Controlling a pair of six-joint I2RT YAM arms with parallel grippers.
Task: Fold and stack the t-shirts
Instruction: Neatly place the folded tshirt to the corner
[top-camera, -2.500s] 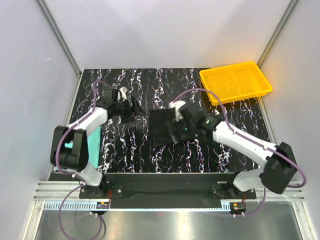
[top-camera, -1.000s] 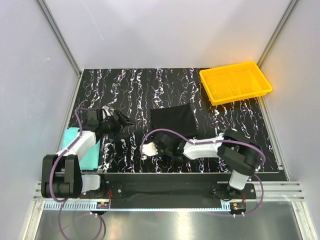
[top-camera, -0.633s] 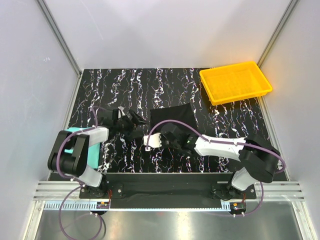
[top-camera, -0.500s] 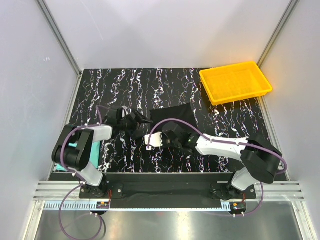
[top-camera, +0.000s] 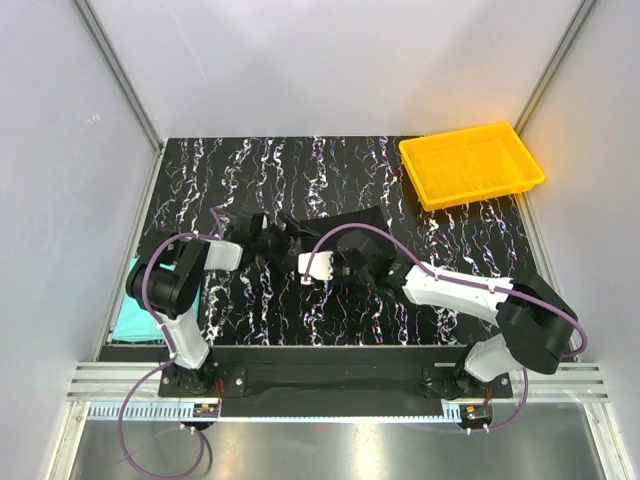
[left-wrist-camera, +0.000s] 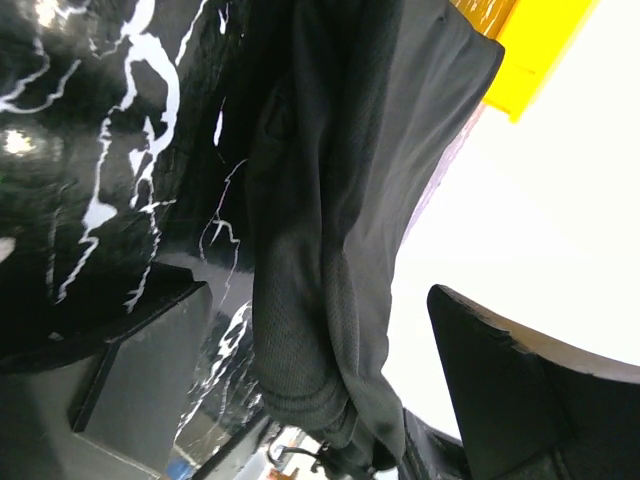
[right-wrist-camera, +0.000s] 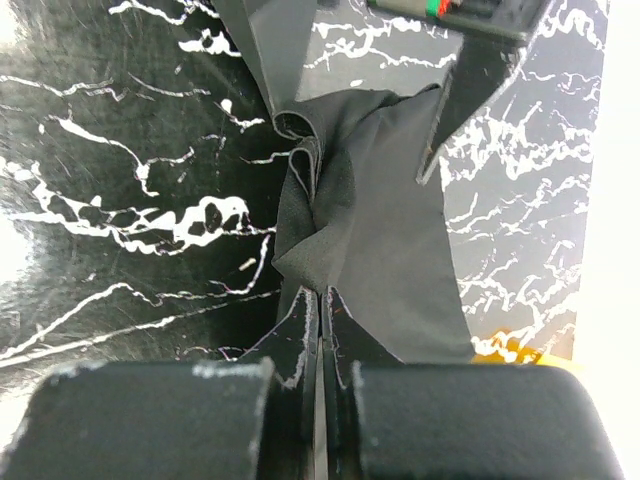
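The black t-shirt (top-camera: 352, 228) lies folded at mid-table, its left edge bunched and lifted. My right gripper (top-camera: 338, 258) is shut on a corner of the black cloth (right-wrist-camera: 372, 215), which is pinched at the closed tips (right-wrist-camera: 320, 292). My left gripper (top-camera: 288, 237) is open and straddles the same raised edge. The cloth (left-wrist-camera: 330, 250) hangs between its fingers (left-wrist-camera: 130, 365) without either one touching it. The teal t-shirt (top-camera: 124, 318) lies at the table's left edge, mostly hidden by the left arm.
A yellow tray (top-camera: 470, 165) sits at the back right corner and shows as a yellow edge (left-wrist-camera: 525, 45) in the left wrist view. Purple cables loop over both arms. The two grippers are close together at the shirt's left side.
The left gripper has moved a little right to the black shirt's left edge. The right gripper is shut on the cloth's edge, and that edge now stands bunched and raised.
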